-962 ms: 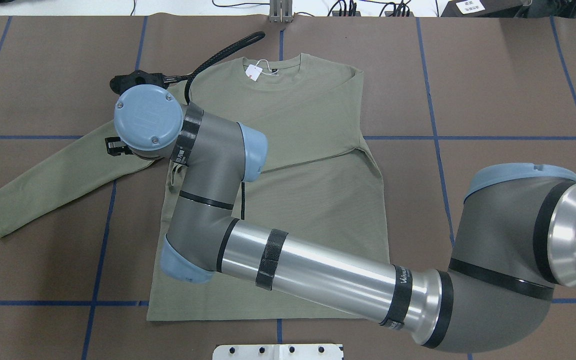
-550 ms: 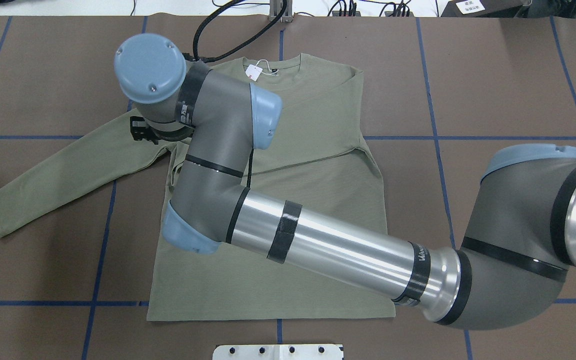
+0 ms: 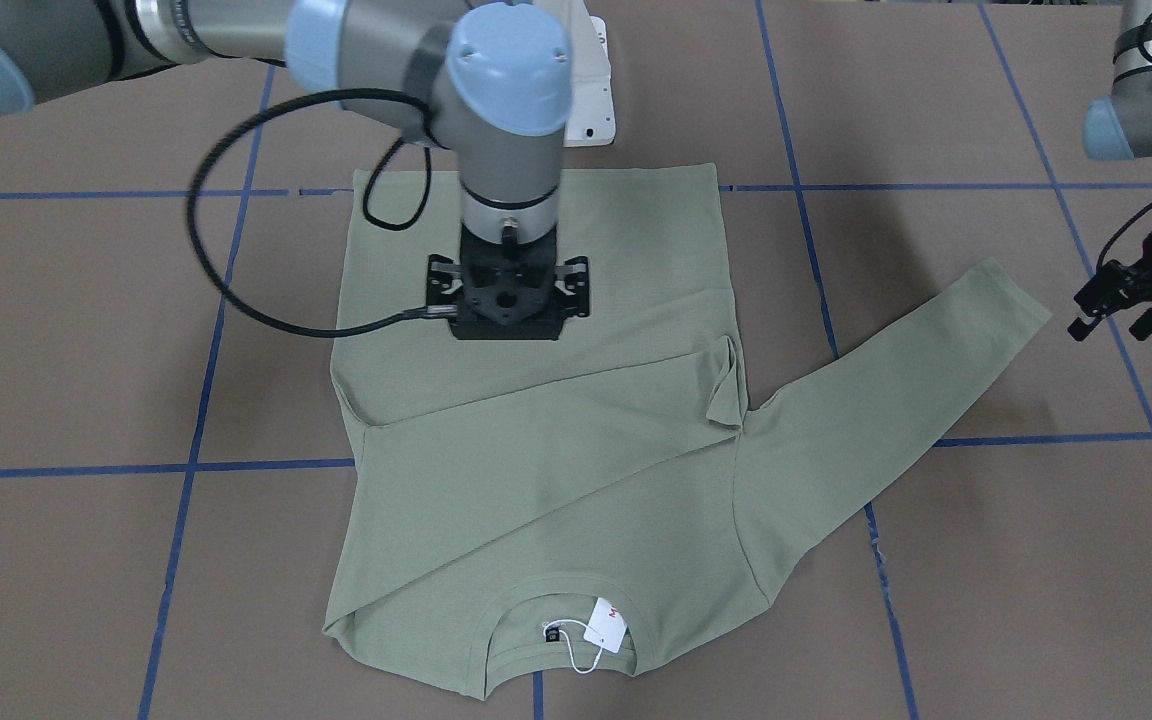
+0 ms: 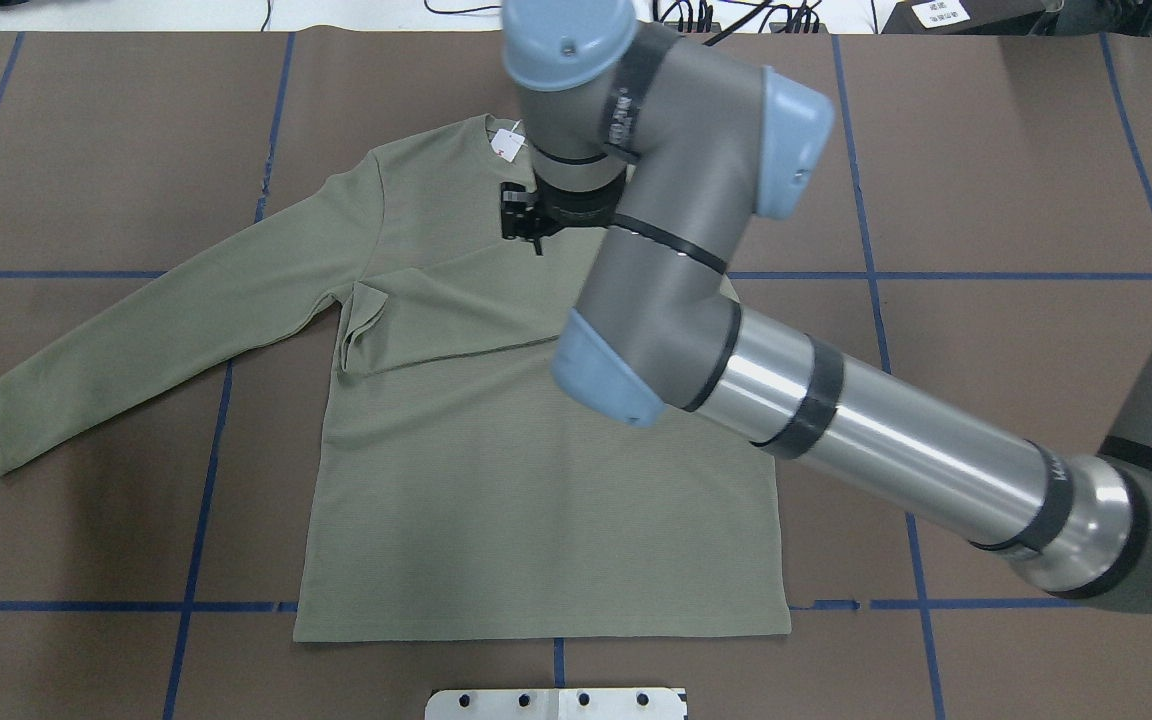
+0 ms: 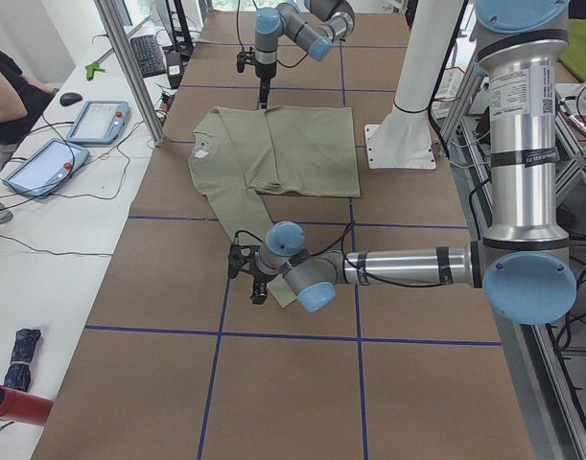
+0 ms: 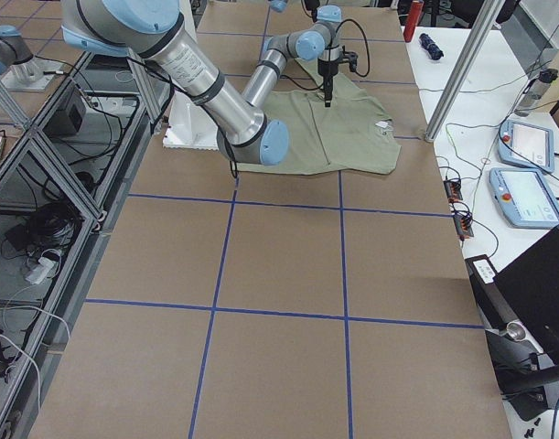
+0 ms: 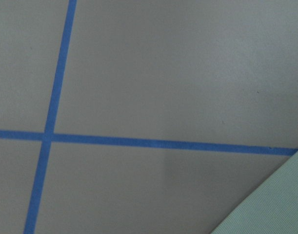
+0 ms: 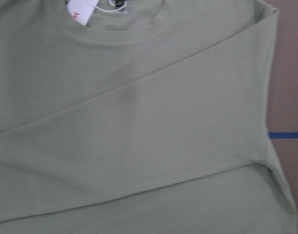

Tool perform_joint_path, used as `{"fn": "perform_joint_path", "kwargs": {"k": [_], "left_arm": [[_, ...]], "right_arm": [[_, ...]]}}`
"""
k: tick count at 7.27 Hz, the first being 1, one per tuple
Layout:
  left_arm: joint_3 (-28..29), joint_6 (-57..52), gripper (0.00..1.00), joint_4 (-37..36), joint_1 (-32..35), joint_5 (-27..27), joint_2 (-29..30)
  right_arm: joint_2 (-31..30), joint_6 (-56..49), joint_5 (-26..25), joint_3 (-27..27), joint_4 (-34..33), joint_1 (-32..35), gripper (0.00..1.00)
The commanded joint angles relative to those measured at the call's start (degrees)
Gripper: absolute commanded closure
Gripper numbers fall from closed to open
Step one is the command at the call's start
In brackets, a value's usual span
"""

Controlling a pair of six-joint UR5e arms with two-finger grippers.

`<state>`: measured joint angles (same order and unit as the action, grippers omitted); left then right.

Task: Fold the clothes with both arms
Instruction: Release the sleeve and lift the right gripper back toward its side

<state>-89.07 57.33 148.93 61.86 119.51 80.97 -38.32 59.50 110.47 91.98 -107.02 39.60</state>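
The sage-green shirt (image 4: 536, 480) lies flat, collar and white tag (image 4: 507, 145) at the far side. One sleeve is folded across the chest (image 8: 139, 122). The other sleeve (image 4: 136, 340) stretches out flat to the overhead view's left. My right gripper (image 4: 526, 215) hovers over the chest just below the collar, pointing down (image 3: 506, 300). Its fingers are open and empty. My left gripper (image 3: 1121, 325) hangs open and empty just beyond the outstretched sleeve's cuff (image 3: 1026, 300). A corner of that cuff (image 7: 275, 204) shows in the left wrist view.
Brown table cover with blue tape grid lines (image 4: 226, 440). The white pedestal base plate (image 4: 556, 703) sits at the near edge behind the shirt's hem. Tablets (image 5: 96, 120) and cables lie on the side bench, where a person's arm (image 5: 5, 86) shows.
My right arm has swung from over the shirt's left shoulder across to the collar and chest. The shoulder and outstretched sleeve are now uncovered. The shirt itself has not moved.
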Motion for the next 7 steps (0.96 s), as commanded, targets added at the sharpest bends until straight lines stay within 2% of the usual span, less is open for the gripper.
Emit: {"fn": "perform_joint_path", "kwargs": {"k": [1, 2, 3, 5, 7], "left_arm": [[-9.14, 15.04, 0.01, -1.16, -11.2, -7.25, -6.77], [-12.84, 17.18, 0.01, -8.4, -13.85, -10.58, -6.97], [-13.92, 17.55, 0.01, -12.39, -15.53, -14.09, -6.97], [-10.27, 17.12, 0.02, -12.52, -15.63, -17.18, -6.19], [-7.09, 17.12, 0.02, -12.08, -15.72, -17.29, -5.48]], "right_arm": [[-15.06, -9.71, 4.31, 13.36, -2.67, 5.91, 0.0], [-19.03, -13.93, 6.67, 15.84, -2.4, 7.84, 0.0], [-21.33, -14.67, 9.13, 17.08, -2.23, 9.17, 0.0], [-23.46, -14.68, 9.24, 18.67, -2.05, 9.09, 0.0], [-23.47, -14.68, 9.24, 18.85, -2.05, 9.09, 0.0]]}}
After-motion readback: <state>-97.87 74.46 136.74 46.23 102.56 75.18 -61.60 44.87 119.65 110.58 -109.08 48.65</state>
